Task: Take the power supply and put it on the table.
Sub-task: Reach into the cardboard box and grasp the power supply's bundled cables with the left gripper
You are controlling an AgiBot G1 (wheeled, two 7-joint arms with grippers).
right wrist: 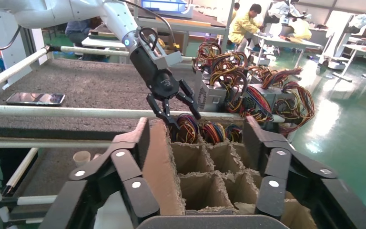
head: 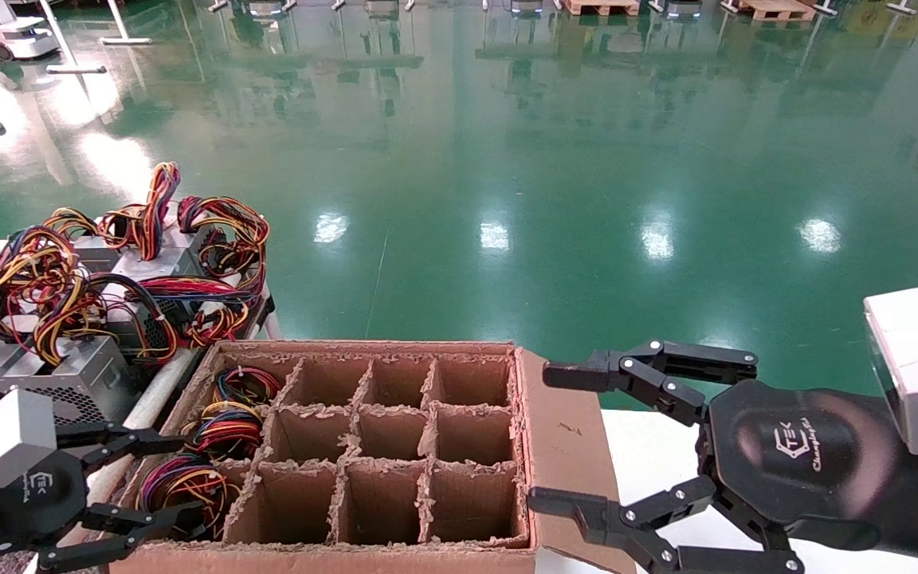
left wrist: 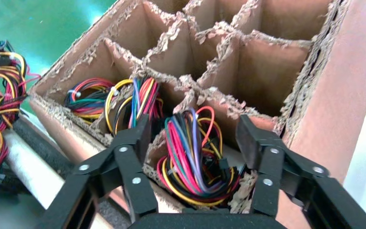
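A power supply sits sunk in the nearest left cell of the cardboard box (head: 562, 446); only its red-yellow-black-blue wire bundle (head: 205, 488) (left wrist: 190, 162) shows. My left gripper (head: 180, 478) (left wrist: 194, 131) hangs open just above that cell, one finger on each side of the bundle, touching nothing. It also shows in the right wrist view, where the left gripper (right wrist: 178, 117) hovers over the box's far column. The table (right wrist: 76, 81) with its white rail (head: 158, 384) lies left of the box. My right gripper (head: 548, 438) (right wrist: 196, 129) stands open by the box's right flap.
Two more wire bundles (head: 228, 426) fill the other left-column cells; the remaining cells are empty. Several power supplies (head: 68, 359) (right wrist: 219, 95) are piled on the table beside the box. A phone (right wrist: 35, 98) lies farther along it. Green floor lies beyond.
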